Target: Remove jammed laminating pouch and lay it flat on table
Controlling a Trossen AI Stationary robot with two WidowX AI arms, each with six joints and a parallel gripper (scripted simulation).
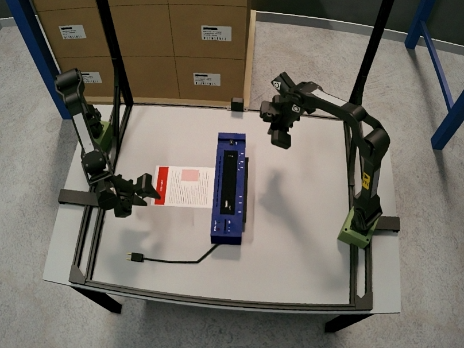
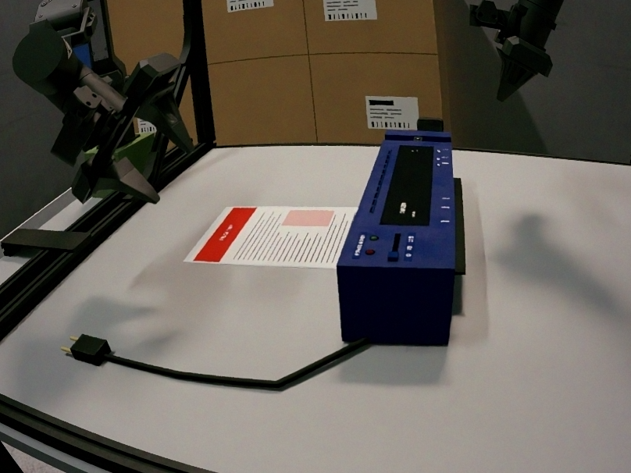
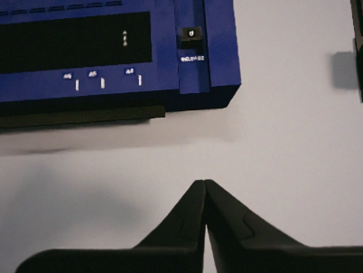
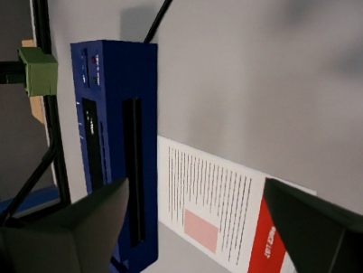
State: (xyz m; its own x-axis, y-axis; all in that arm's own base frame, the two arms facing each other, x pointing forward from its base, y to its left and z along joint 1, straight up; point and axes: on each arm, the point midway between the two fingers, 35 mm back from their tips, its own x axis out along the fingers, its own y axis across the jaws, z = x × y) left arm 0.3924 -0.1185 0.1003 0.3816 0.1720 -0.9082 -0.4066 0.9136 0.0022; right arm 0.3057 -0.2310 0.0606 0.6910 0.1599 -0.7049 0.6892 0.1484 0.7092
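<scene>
The blue laminator (image 1: 228, 187) stands upright mid-table; it also shows in the exterior view (image 2: 408, 239). The printed pouch (image 1: 185, 186) with a red band lies at its side, flat on the table, one edge still at the laminator. The RELEASE key (image 3: 190, 33) sits at the laminator's far end. My left gripper (image 1: 280, 139) is shut and empty, hovering high beside that far end; its fingertips (image 3: 205, 183) touch. My right gripper (image 1: 151, 198) is open and empty, raised above the pouch's red end (image 4: 271, 244), fingers wide (image 4: 196, 190).
The black power cord (image 1: 176, 260) runs from the laminator's near end to a plug (image 2: 86, 350) on the front part of the table. Black frame rails edge the table. Cardboard boxes (image 1: 150, 45) stand behind it.
</scene>
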